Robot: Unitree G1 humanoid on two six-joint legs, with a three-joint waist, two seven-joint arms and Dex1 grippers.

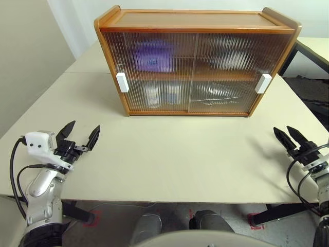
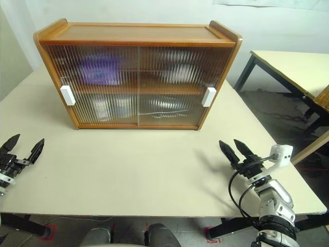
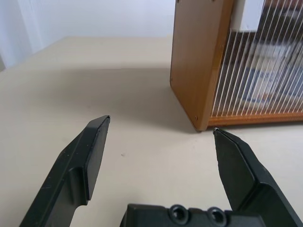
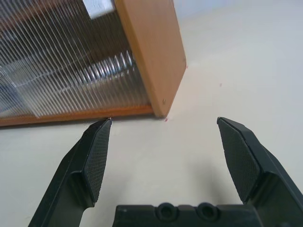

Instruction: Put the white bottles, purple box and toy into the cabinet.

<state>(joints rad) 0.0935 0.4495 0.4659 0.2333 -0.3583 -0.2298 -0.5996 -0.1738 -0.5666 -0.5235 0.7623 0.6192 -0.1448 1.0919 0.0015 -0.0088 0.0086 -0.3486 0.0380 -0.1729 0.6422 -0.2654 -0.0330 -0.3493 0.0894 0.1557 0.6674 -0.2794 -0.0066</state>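
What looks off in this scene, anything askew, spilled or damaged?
Nothing stands out. The brown wooden cabinet sits square on the beige table, ribbed sliding doors shut. The lilac-purple box and white jars show blurred behind them. Left gripper and right gripper are open, empty.

Head cameras: two eyes set side by side look forward and down over a cream table at the closed cabinet, from some way back.
Shared ground: both eyes take in the whole cabinet front; the right eye's frame sits further right, adding a second table.
Left wrist: low over the tabletop, close to the cabinet's left end panel.
Right wrist: equally low, close to the right end panel.
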